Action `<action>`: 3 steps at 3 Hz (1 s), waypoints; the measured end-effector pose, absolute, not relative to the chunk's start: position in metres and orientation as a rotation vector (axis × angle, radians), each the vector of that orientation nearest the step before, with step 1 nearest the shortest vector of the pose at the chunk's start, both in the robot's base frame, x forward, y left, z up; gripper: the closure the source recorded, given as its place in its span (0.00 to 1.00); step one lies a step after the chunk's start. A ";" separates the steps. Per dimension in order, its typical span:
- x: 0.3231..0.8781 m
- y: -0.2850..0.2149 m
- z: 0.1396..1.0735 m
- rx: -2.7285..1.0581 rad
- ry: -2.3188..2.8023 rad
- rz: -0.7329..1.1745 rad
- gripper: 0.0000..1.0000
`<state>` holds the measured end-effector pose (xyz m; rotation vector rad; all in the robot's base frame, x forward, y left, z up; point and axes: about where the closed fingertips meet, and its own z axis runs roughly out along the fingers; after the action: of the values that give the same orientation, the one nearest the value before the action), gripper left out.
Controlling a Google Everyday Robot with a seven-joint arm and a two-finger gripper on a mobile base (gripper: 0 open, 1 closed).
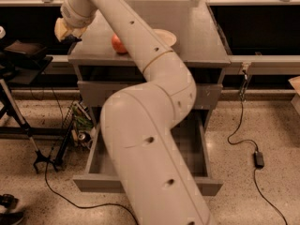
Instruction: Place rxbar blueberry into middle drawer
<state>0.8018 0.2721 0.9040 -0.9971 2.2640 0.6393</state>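
Grey countertop (199, 39) bearing fruit (117, 44), bowl (166, 35)
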 end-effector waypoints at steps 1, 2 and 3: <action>0.775 0.231 0.956 -0.936 2.158 0.706 1.00; 0.749 0.195 0.965 -0.880 2.134 0.729 1.00; 0.720 0.165 0.935 -0.833 2.180 0.752 1.00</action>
<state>0.7196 0.1651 0.9347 -0.8334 2.1798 0.7518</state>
